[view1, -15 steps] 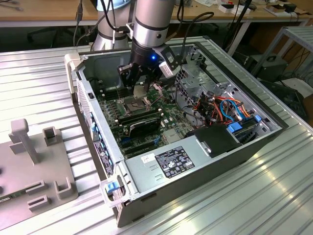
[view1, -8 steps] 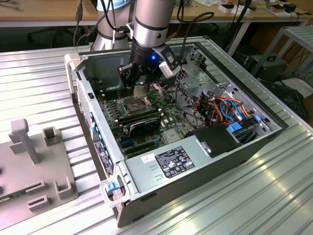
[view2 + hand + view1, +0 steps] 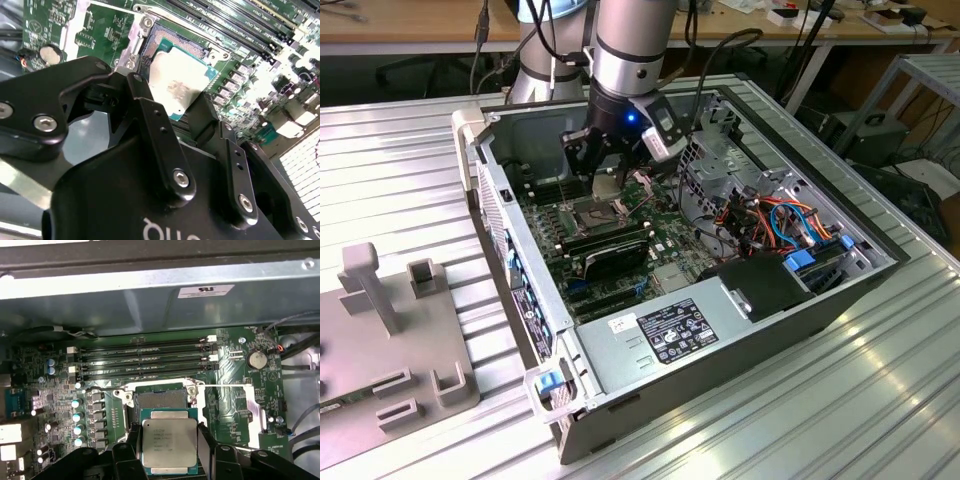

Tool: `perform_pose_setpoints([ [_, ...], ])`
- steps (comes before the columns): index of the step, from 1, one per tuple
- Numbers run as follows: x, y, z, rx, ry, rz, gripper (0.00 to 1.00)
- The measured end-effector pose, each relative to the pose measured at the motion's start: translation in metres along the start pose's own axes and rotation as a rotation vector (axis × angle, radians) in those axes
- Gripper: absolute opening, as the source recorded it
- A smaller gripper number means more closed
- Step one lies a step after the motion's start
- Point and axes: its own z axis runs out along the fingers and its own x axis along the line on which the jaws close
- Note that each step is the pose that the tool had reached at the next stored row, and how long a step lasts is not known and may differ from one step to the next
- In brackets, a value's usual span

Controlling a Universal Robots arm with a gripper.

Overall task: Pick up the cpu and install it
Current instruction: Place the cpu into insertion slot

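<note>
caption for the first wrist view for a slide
End effector holds the cpu close to the bare motherboard socket

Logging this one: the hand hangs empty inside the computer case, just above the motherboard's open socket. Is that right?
No, the hand is not empty: the first wrist view shows it shut on the cpu, the chip pinched between its fingers. The rest holds: it hangs inside the computer case, just above the motherboard's open socket.
</note>
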Motion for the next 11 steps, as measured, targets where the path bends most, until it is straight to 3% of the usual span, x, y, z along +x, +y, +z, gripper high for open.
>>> perform_pose_setpoints([
  [7, 0.0, 0.0, 0.0001, 0.0028, -0.0063, 0.116, 0.55],
  [11, 0.0, 0.0, 0.0001, 0.0051, -0.0111, 0.207, 0.55],
])
